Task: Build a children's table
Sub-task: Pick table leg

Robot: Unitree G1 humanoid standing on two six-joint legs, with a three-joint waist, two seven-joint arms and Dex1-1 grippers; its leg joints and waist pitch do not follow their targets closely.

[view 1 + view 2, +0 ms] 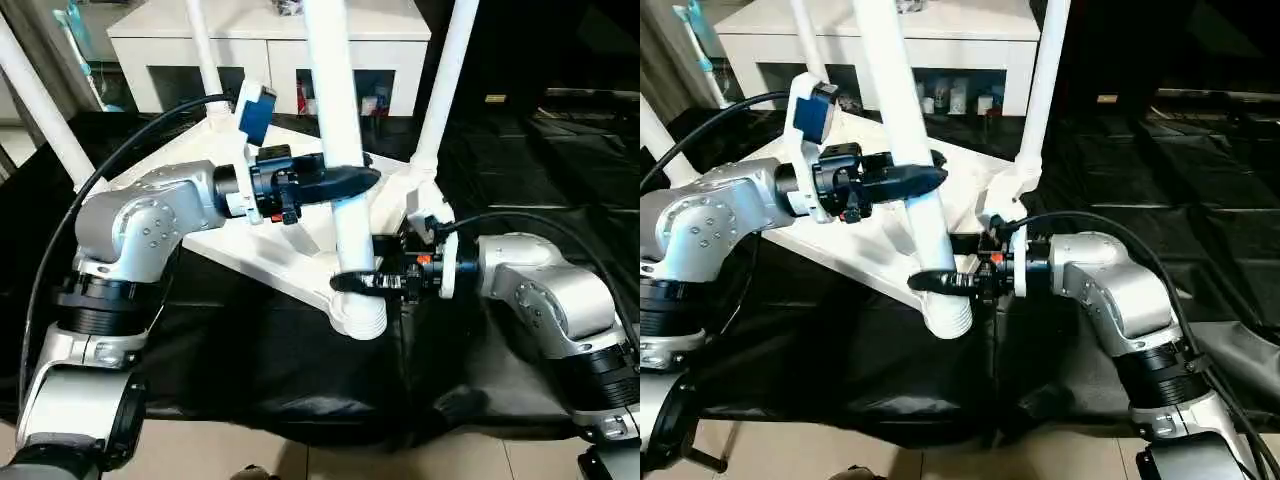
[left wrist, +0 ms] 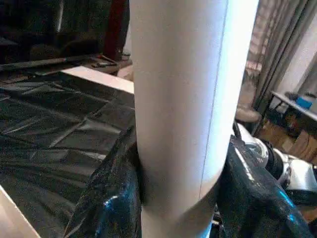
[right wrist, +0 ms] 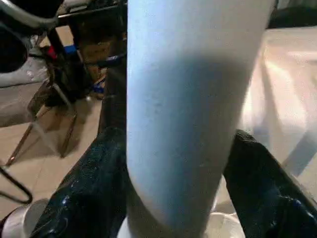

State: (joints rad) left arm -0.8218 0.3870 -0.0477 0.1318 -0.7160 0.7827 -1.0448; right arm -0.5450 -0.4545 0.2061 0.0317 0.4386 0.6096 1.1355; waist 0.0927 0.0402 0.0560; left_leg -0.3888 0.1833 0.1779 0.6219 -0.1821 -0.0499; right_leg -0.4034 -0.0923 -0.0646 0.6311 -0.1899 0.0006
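The children's table top (image 1: pixel 245 240) lies upside down, white, on a black sheet. Three white legs (image 1: pixel 445 80) stand up from its far and side corner sockets. A fourth leg (image 1: pixel 335 100) stands slightly tilted in the near corner socket (image 1: pixel 360 318). My left gripper (image 1: pixel 352 182) is shut on this leg at mid height, and the left wrist view shows the tube (image 2: pixel 183 99) pinched between the black fingers (image 2: pixel 109 198). My right gripper (image 1: pixel 350 278) is shut on the same leg just above the socket, its fingers (image 3: pixel 89 193) on either side of the tube (image 3: pixel 188 99).
A white cabinet (image 1: pixel 270 40) with glass doors stands behind the table top. The black sheet (image 1: pixel 280 370) covers the work table, with bare beige floor at the near edge. Dark furniture fills the right background.
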